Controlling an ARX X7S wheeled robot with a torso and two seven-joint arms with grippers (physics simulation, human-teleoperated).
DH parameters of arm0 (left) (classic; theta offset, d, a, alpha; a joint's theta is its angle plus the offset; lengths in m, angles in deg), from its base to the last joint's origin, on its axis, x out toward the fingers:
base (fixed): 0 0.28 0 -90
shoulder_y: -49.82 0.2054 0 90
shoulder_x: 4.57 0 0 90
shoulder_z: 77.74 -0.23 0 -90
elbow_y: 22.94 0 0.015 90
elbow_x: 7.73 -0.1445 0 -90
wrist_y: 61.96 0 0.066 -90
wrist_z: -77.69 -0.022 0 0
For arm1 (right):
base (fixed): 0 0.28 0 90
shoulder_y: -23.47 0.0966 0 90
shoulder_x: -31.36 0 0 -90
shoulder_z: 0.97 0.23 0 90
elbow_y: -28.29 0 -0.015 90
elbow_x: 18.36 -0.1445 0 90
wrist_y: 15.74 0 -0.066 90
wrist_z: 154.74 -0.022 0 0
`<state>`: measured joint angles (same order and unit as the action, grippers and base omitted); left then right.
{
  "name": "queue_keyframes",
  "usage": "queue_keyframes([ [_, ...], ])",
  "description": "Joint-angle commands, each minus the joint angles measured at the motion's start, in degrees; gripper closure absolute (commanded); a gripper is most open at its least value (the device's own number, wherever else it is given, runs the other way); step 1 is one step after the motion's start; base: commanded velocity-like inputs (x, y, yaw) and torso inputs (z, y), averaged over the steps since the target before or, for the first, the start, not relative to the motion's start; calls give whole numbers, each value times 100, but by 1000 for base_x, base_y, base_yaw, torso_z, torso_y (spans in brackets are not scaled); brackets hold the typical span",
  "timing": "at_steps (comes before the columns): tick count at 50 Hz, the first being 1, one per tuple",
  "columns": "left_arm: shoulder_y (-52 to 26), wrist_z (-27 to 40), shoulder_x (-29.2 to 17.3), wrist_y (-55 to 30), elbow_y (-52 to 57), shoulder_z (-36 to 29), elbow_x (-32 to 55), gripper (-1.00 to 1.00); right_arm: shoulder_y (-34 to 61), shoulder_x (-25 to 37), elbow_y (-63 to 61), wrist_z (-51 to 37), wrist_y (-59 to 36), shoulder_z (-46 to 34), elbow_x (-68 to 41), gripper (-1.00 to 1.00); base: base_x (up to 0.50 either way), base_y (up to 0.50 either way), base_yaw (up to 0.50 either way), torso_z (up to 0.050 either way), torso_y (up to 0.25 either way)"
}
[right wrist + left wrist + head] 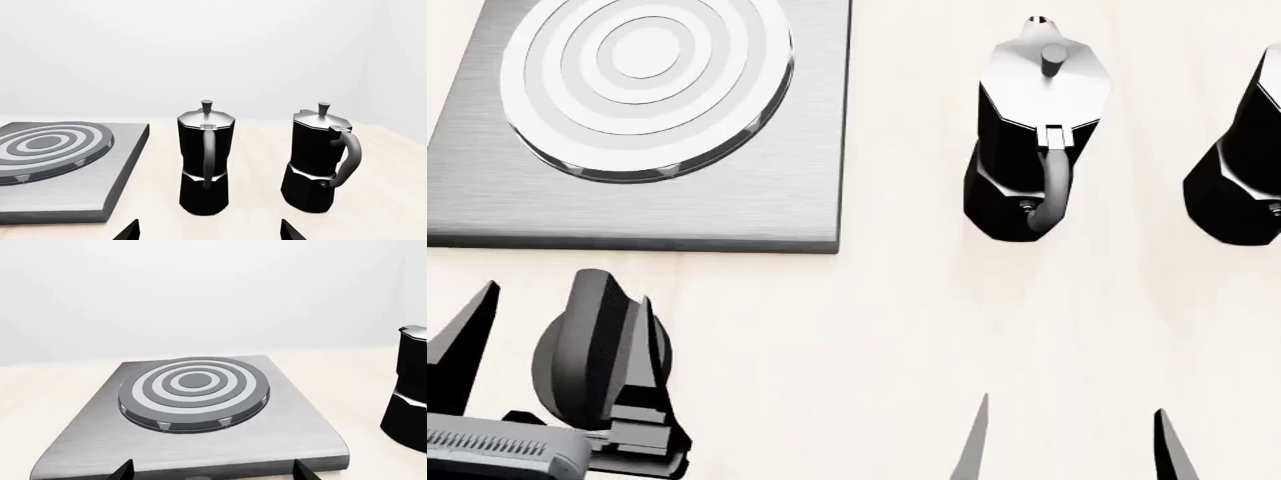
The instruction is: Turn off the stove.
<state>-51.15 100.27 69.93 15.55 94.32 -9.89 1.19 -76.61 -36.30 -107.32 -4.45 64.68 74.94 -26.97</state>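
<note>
The stove (pixel 774 190) is a flat brushed-grey plate with a ringed round burner (pixel 641 70), at the far left in the head view. It also shows in the left wrist view (pixel 280 435) and the right wrist view (pixel 73 195). Its dark round knob (pixel 581 350) with a raised bar sits just in front of the plate. My left gripper (pixel 558 318) is open, its fingers on either side of the knob and apart from it. In the left wrist view (pixel 211 471) only the knob's top edge (pixel 197 478) shows between the fingertips. My right gripper (pixel 1070 445) is open and empty over bare table.
Two tall black-and-silver moka pots (pixel 1041 130) (pixel 1234 170) stand on the light wooden table (pixel 868 350) to the right of the stove. Both face my right gripper (pixel 210 231) in its wrist view (pixel 205 160) (pixel 320 160). One pot's edge shows in the left wrist view (pixel 407 395).
</note>
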Motion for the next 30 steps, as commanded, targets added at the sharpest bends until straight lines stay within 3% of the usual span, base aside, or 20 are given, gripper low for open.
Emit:
queue_keyframes([
  [1,92,48,-13,169,-253,-24,-39,-100,10,12,19,-16,1,-18,-2,-100,0,0,0,0,0],
  [30,108,184,-54,370,-567,45,-41,-100,13,50,46,-45,18,-72,-24,-100,0,0,0,0,0],
])
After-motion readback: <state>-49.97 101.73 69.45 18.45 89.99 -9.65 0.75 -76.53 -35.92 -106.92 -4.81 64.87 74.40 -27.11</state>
